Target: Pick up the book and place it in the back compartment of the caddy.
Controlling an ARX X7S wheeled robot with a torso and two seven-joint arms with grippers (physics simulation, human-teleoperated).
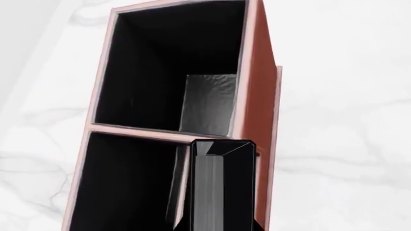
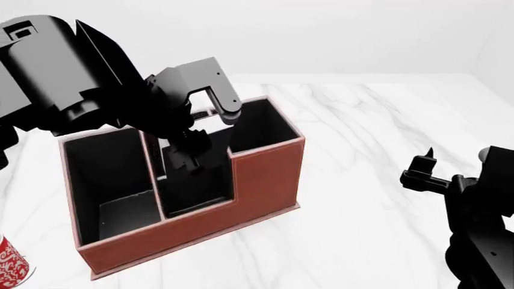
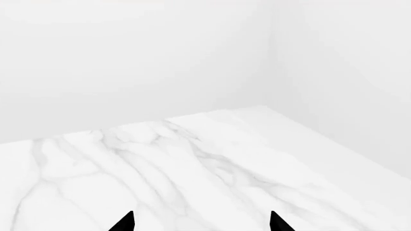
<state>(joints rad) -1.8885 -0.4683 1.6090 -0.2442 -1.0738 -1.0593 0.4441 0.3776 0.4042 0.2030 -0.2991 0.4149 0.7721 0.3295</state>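
The left gripper (image 2: 192,150) clamps the book (image 1: 223,185) and holds it above the caddy (image 2: 265,180), over the middle cells. Probably lowering it into the back compartment and releasing remain. The right gripper (image 3: 202,222) is spread, empty.

left gripper (image 2: 192,158) in view above caddy (image 2: 265,180); mug (image 2: 12,265) cut off.
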